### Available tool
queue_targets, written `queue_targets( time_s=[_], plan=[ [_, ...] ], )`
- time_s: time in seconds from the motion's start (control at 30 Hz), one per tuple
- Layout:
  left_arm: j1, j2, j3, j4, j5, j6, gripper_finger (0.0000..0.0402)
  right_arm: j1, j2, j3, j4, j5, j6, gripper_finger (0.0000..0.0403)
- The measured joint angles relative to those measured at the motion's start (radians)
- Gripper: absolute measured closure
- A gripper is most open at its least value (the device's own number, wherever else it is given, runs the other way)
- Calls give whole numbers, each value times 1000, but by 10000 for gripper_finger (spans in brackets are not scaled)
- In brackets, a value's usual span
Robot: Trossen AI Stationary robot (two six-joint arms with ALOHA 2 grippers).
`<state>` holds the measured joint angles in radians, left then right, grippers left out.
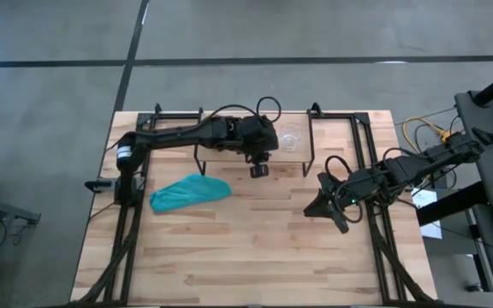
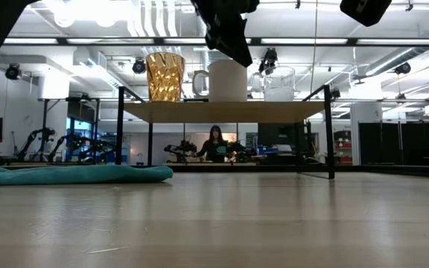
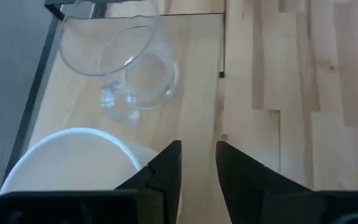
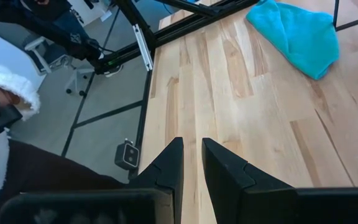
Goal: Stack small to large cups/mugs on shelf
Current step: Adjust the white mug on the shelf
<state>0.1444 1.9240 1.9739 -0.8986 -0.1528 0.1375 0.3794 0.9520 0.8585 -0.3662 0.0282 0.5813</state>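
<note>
Three vessels stand in a row on the shelf [image 2: 222,112]: the amber textured cup [image 2: 164,77], the white mug [image 2: 227,80] with its handle toward the amber cup, and the clear glass cup [image 2: 279,84]. In the left wrist view the white mug [image 3: 73,165] and the clear cup [image 3: 129,68] stand apart on the board [image 3: 191,74]. My left gripper [image 3: 197,146] hangs over the shelf just beside the mug's top [image 2: 237,52], narrowly open, with nothing between its fingers. My right gripper [image 4: 192,142] waits slightly open above the table's right part [image 1: 323,204]. My left gripper comes from above and slants down. One finger [image 3: 163,168] stands close beside the white mug's rim [image 3: 132,158], on the side toward the clear cup. Whether it touches the rim I cannot tell. The mug stands upright on the shelf board.
A teal cloth [image 1: 191,190] lies on the table, left of the shelf's front edge. Black frame rails run along both table sides. A person sits far behind the table [image 2: 216,141], and a person's white sleeve [image 4: 5,93] shows beyond the table edge.
</note>
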Motion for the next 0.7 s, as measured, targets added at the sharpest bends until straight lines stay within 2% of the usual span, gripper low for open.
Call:
queue_targets(
  time_s=[0.7],
  plan=[
    [27,0,-1,0,-14,7,316,0,0,0,2,0,2,349]
  ],
)
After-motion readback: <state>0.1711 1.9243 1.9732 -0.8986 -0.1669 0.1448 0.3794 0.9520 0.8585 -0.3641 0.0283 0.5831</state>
